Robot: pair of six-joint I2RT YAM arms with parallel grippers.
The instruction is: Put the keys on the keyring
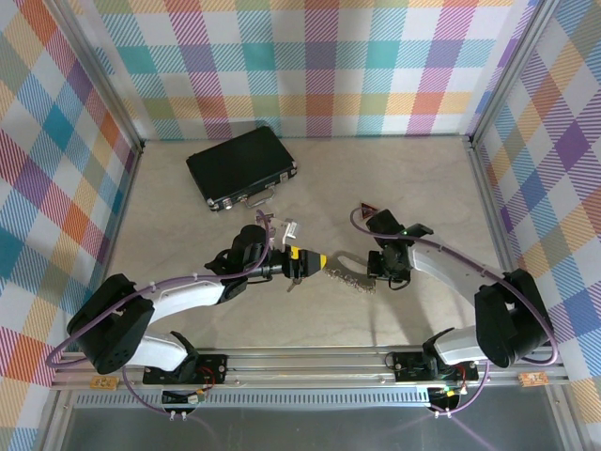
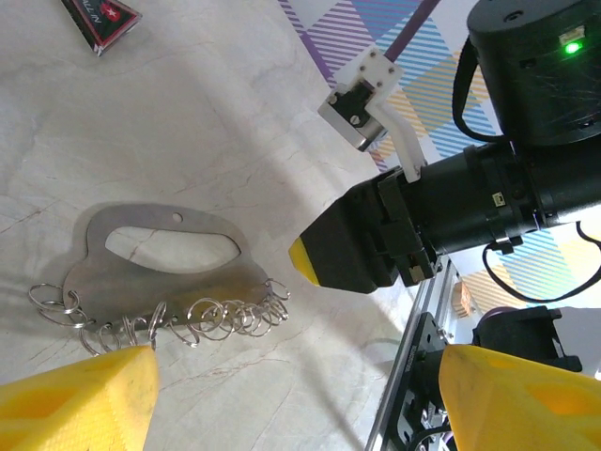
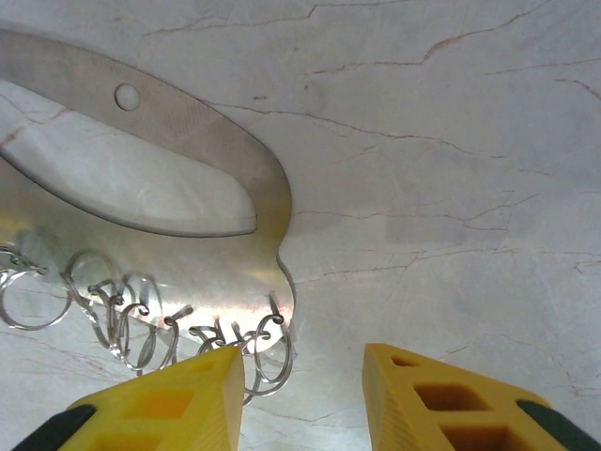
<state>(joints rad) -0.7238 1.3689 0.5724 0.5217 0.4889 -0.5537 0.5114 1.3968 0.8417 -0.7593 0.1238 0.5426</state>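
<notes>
Top external view: two robot arms reach in from the near edge of a pale, marble-patterned table (image 1: 169, 225) ringed by bright plaid walls, and their grippers nearly meet at its centre. The keyring (image 1: 349, 273) lies flat on the table between them. It is a silvery metal plate with a handle-shaped cutout and a row of small wire rings along one edge. The left gripper (image 1: 310, 261) points at it from the left, and the right gripper (image 1: 378, 270) stands over its right end. A closed black case (image 1: 242, 167) sits toward the back, its handle close to the left arm's wrist, and a dark red triangular piece (image 1: 366, 212) lies just behind the right gripper. In the left wrist view, the left gripper (image 2: 296, 376) has its yellow fingers (image 2: 84, 399) spread wide with nothing between them. The keyring (image 2: 141, 282) lies ahead of it and the right gripper's (image 2: 305, 263) black, yellow-tipped end is beside the ring row. The triangular piece (image 2: 103, 19) is at the far top edge. In the right wrist view, the right gripper (image 3: 300, 366) hovers at the rounded end of the keyring (image 3: 207, 122). Its yellow fingers (image 3: 160, 409) are a modest gap apart with bare table between them, and one finger overlaps the last few rings. Whether it touches them cannot be told.
</notes>
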